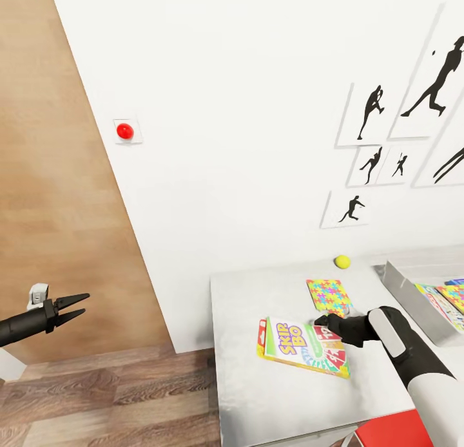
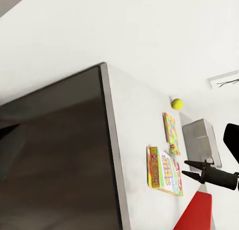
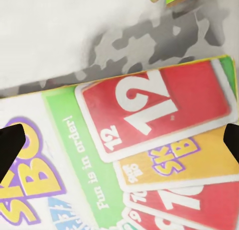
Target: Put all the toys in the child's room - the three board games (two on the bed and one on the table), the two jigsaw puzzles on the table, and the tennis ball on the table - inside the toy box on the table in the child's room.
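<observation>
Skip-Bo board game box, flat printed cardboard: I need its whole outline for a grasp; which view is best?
Head view: the Skip-Bo board game box lies whole on the pale grey table. Left wrist view shows it small; right wrist view, just part of its lid.

White wall (image 1: 258, 80), wood-plank floor (image 1: 116, 395)

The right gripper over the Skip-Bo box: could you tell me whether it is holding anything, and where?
Nothing is held: the right gripper hangs open above the Skip-Bo box's far edge.
</observation>
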